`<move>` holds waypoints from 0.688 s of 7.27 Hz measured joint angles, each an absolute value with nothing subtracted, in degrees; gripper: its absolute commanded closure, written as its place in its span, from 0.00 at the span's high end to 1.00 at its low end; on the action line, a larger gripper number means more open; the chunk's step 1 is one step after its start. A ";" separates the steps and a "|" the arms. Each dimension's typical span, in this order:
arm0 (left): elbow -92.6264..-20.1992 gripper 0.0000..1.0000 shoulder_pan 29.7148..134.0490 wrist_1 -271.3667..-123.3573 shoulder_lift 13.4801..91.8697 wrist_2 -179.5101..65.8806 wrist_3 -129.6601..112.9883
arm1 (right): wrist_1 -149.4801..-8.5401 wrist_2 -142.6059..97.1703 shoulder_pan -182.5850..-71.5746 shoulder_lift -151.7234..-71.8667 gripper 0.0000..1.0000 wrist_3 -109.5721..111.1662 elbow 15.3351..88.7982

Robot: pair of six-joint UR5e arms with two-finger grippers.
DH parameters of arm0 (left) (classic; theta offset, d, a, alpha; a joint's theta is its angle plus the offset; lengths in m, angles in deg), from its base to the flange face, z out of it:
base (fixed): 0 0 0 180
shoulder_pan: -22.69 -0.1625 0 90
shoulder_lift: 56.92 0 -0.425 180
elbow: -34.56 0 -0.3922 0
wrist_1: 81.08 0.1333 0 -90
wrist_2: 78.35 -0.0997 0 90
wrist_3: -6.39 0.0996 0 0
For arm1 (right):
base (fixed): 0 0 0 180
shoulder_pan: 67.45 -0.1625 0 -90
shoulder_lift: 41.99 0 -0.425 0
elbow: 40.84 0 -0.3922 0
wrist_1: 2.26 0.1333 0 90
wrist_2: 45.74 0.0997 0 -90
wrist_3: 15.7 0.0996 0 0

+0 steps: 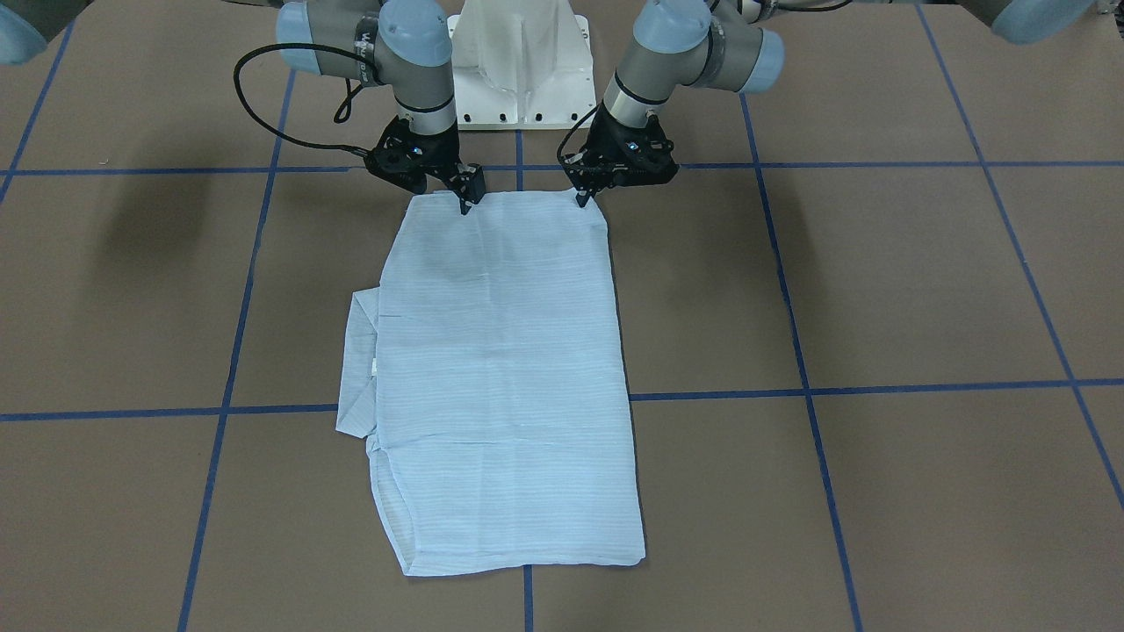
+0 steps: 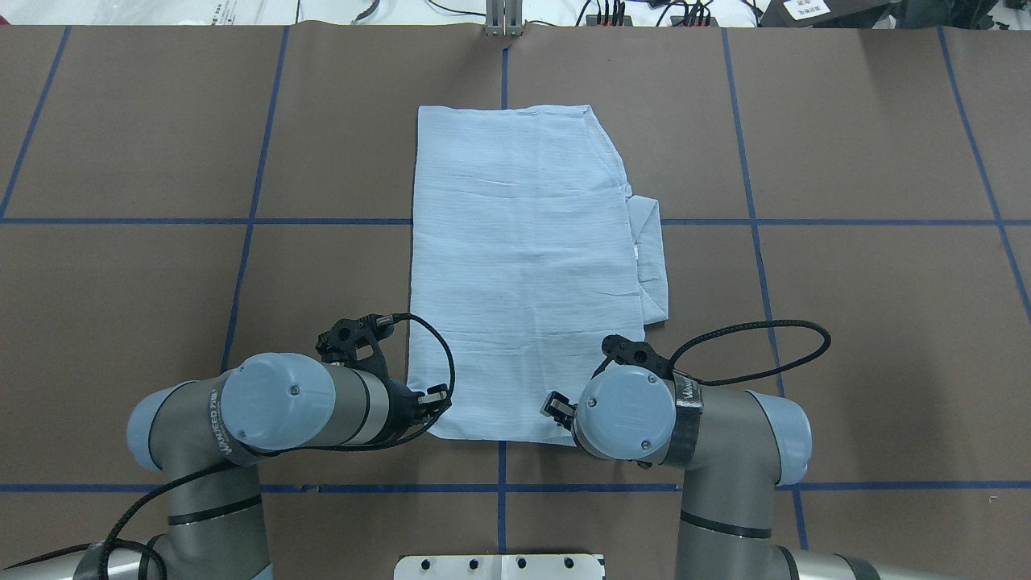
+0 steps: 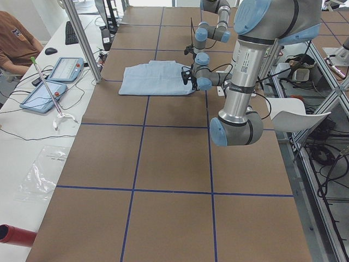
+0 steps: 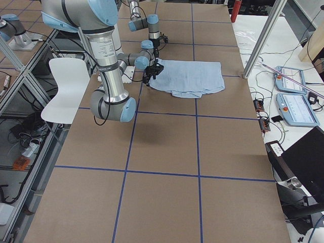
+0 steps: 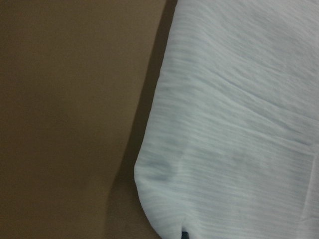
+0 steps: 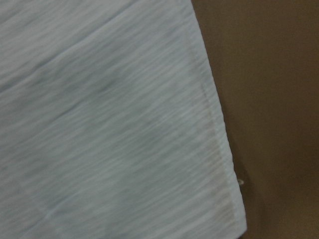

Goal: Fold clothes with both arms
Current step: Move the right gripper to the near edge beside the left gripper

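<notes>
Shirt, light-blue, folded flat on desk; left fingers clenched on its robot-side edge, right fingers at it too, open or shut unclear.

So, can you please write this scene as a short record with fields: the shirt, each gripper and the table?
shirt: light blue, folded to a long rectangle, flat on the table
flap: sticks out from the shirt's long edge on the robot's right
left gripper: at the shirt's near left corner; shut
right gripper: on the near edge, toward the right corner; open or shut unclear
table: brown, blue grid
</notes>
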State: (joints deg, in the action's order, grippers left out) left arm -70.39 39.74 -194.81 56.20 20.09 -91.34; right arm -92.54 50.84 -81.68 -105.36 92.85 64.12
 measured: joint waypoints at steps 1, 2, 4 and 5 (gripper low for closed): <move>-70.39 0.00 39.74 -194.81 56.20 20.09 -91.34 | -92.48 50.57 -81.61 -105.34 0.92 92.84 63.94; -70.33 0.00 39.74 -194.81 56.20 20.09 -91.34 | -92.34 50.32 -81.56 -105.26 0.69 92.84 63.66; -70.31 0.00 39.74 -194.85 56.22 20.09 -91.34 | -92.17 50.17 -81.52 -105.09 0.23 92.91 63.30; -70.34 0.00 39.74 -194.84 56.23 20.09 -91.34 | -92.17 50.17 -81.52 -104.96 0.04 92.93 63.31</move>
State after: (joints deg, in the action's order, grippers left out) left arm -70.34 39.74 -194.84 56.23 20.09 -91.34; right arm -92.17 50.17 -81.52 -104.96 92.93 63.31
